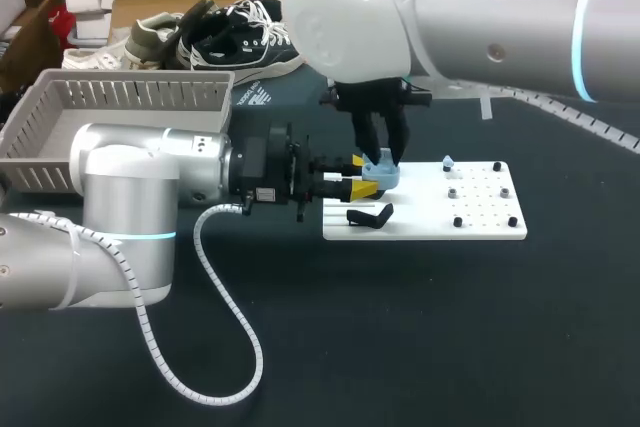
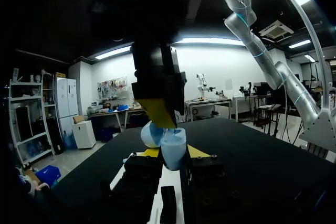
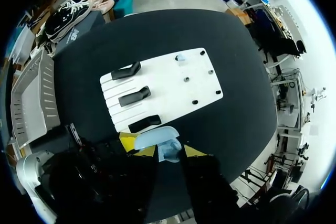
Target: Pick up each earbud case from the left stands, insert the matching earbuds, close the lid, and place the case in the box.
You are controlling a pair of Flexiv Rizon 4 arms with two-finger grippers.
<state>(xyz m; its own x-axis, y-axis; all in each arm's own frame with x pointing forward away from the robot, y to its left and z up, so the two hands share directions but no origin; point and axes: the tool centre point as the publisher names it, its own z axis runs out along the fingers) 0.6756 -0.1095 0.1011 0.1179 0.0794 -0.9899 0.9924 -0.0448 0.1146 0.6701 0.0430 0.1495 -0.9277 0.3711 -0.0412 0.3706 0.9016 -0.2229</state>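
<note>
A light-blue earbud case [image 1: 381,176] with its lid up hangs above the near-left edge of the white stand plate [image 1: 480,219]. My left gripper [image 1: 358,184] comes in level from the left and is shut on the case body [image 2: 174,150]. My right gripper [image 1: 385,154] points straight down onto the case from above. It is open, with its yellow tips on either side of the case top [image 3: 167,146]. One small blue earbud [image 1: 447,162] rests on a peg at the plate's far side. Three black stands [image 3: 134,96] are on the plate's left half.
A grey slatted basket [image 1: 130,97] sits at the back left of the table, behind my left arm. Small black pegs [image 1: 458,221] dot the right half of the plate. A white cable loop [image 1: 215,347] from the left arm lies on the dark tabletop in front.
</note>
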